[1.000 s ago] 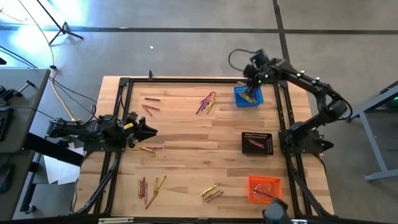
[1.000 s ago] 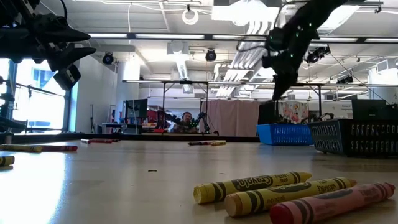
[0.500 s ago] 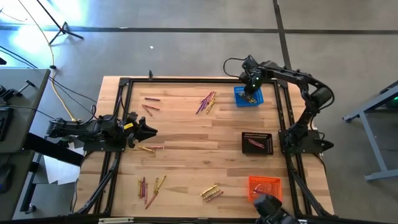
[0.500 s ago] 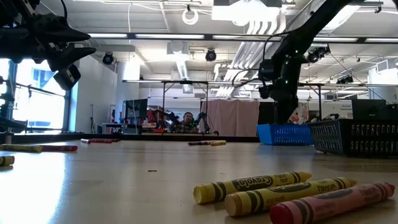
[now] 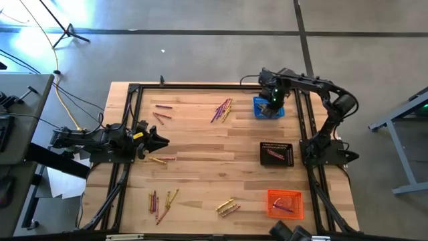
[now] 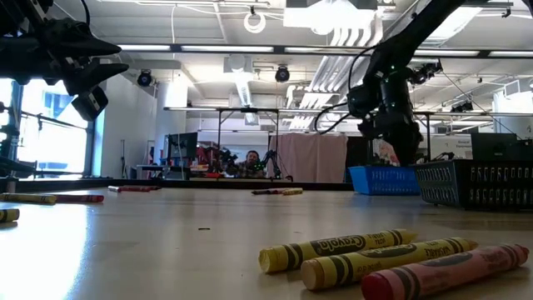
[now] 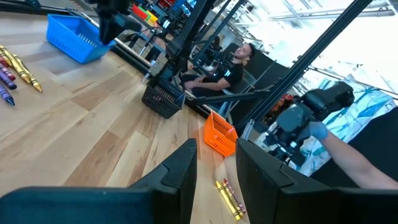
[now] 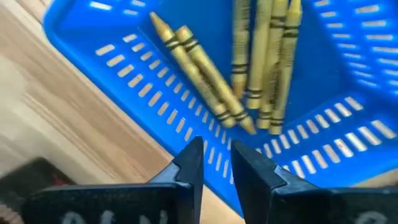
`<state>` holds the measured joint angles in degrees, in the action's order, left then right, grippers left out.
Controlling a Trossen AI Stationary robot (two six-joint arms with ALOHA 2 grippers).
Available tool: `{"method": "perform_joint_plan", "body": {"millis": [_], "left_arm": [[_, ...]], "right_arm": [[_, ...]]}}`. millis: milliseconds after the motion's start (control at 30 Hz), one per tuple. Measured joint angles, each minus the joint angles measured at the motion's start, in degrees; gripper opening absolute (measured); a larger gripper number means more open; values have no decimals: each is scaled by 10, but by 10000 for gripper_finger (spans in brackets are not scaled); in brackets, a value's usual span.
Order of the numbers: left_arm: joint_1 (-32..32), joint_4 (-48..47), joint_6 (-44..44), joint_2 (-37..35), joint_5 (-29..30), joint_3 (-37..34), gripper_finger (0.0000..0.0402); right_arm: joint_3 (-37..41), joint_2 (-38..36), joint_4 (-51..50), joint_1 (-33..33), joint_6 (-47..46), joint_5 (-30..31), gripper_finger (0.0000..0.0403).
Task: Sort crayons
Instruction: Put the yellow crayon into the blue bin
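My right gripper points down over the blue basket at the table's far right, fingers a little apart with nothing between them. Several yellow crayons lie on the basket's floor below it. Loose crayons lie in small groups on the wood: a mixed bunch far centre, two red ones far left, some near left, and yellow and pink ones near centre, which show close up in the low view. My left gripper waits level at the left edge, open.
A black basket with a pink crayon stands at mid right, and an orange basket with crayons at the near right. A dark frame runs round the table. Bare wood lies in the table's middle. A person sits in the room beyond.
My right gripper has come down over the blue basket and tipped from slanting until it points straight down, shifting a little toward the table's near side. The left arm has kept still.
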<state>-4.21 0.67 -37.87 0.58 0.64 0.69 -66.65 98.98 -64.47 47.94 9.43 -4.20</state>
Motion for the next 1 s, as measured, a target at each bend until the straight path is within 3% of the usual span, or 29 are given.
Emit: {"method": "perform_joint_plan", "body": {"millis": [200,433,667,767,900,1000], "left_arm": [[0,0,0,0,0,0,99],[0,0,0,0,0,0,99],[0,0,0,0,0,0,99],[0,0,0,0,0,0,99],[0,0,0,0,0,0,99],[0,0,0,0,0,0,99]], "right_arm": [[0,0,14,-48,24,84,62],[-11,0,19,-95,7,115,62],[-101,0,-23,-156,-38,135,62],[-148,-1,-19,-185,-112,98,62],[-170,-1,49,-258,-188,-3,62],[-156,-1,125,-336,-205,-15,62]]}}
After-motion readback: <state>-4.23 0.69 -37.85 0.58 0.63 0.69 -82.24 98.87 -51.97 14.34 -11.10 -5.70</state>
